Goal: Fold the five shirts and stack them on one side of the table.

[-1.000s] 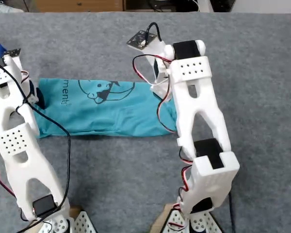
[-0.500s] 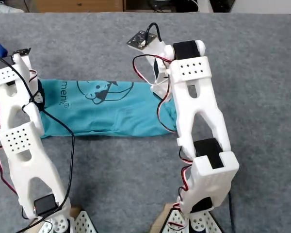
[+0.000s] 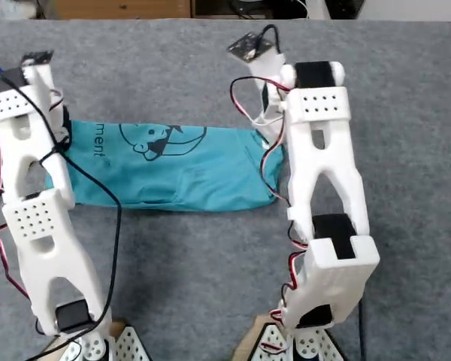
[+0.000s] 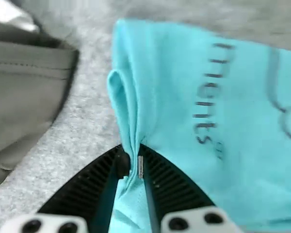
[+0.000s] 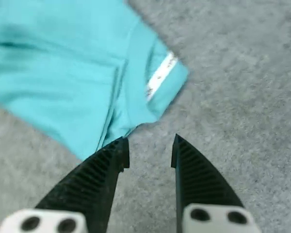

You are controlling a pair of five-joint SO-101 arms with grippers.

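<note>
**Shifted both arms; clamped on the shirt at one end only**

Moved since a second ago: left arm pushed farther out from its base, right arm slid outward to its own right and slightly farther out. Kept the teal shirt roughly where it was, with more of its collar end now uncovered.

Position: lying flat on the grey table, between the two arms, folded into a long band.

Orientation:
- Long axis running side to side, from left arm across to right arm, about parallel to the near table edge.
- Collar end, with white label, pointing toward right arm.
- Lettered end pointing toward left arm.
- Dark print facing up, on the far half of the band, nearer the left arm.

Grippers:
- Left gripper: clenched on a raised fold at the lettered end, cloth pinched between both black fingers.
- Right gripper: fingers spread, nothing between them, over bare table just beside the collar corner. Cannot tell height above the surface.

Counted:
- 1 teal shirt.
- 1 print.
- 1 label.
- 2 arms.
- 2 grippers.
- 1 piece of grey-green fabric, near the lettered end in the left wrist view. Cannot tell whether another shirt.
</note>
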